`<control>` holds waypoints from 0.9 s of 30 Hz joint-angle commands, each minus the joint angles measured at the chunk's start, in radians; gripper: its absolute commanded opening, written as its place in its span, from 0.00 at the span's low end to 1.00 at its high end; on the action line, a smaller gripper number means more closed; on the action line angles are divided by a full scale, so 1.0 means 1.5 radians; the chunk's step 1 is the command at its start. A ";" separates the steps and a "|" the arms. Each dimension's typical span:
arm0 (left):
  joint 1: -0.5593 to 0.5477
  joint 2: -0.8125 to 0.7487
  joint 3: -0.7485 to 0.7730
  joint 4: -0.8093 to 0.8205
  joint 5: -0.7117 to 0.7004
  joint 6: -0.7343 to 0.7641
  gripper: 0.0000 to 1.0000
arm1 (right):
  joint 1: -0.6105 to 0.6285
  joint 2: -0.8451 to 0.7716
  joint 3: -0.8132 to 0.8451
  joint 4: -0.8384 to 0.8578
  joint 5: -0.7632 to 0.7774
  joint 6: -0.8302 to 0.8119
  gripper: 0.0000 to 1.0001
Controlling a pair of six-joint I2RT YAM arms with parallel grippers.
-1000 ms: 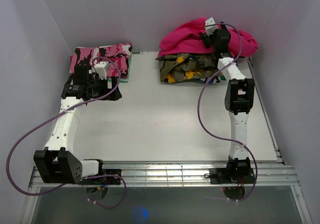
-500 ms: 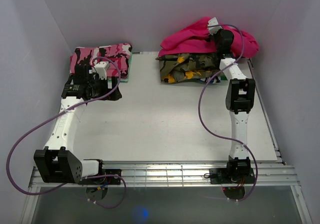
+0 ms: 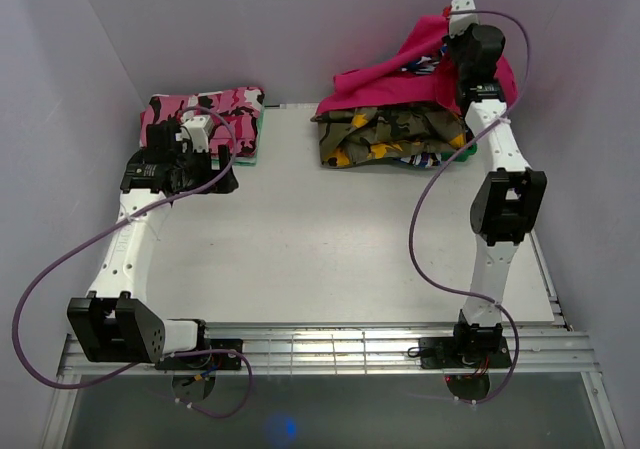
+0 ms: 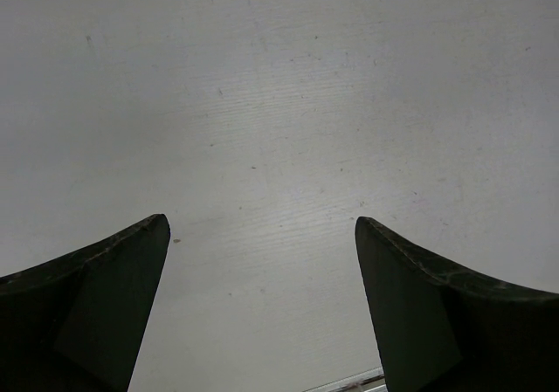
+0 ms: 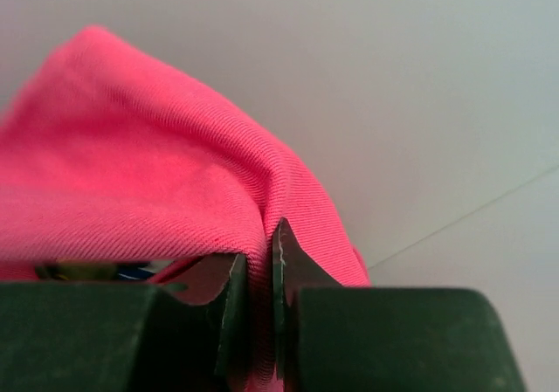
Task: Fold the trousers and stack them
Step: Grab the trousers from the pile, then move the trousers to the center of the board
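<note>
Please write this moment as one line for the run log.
phase: grasp | right gripper: shut on trousers, held up above olive camouflage garment | left gripper: open, empty

Trousers (image 3: pixel 395 77) (image 5: pixel 157 174): plain bright magenta-pink, soft fabric with fine diagonal weave, crumpled, not folded. Far right corner of table (image 3: pixel 330 239), draped over olive-yellow camouflage garment (image 3: pixel 390 134). One fold stands up in peak, pinched between closed jaws of right gripper (image 5: pixel 258 261); rest slants down leftward.
</note>
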 commanded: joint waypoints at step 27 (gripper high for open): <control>0.087 -0.065 0.047 0.038 0.231 0.038 0.98 | 0.099 -0.778 -0.597 -0.121 -0.394 0.207 0.08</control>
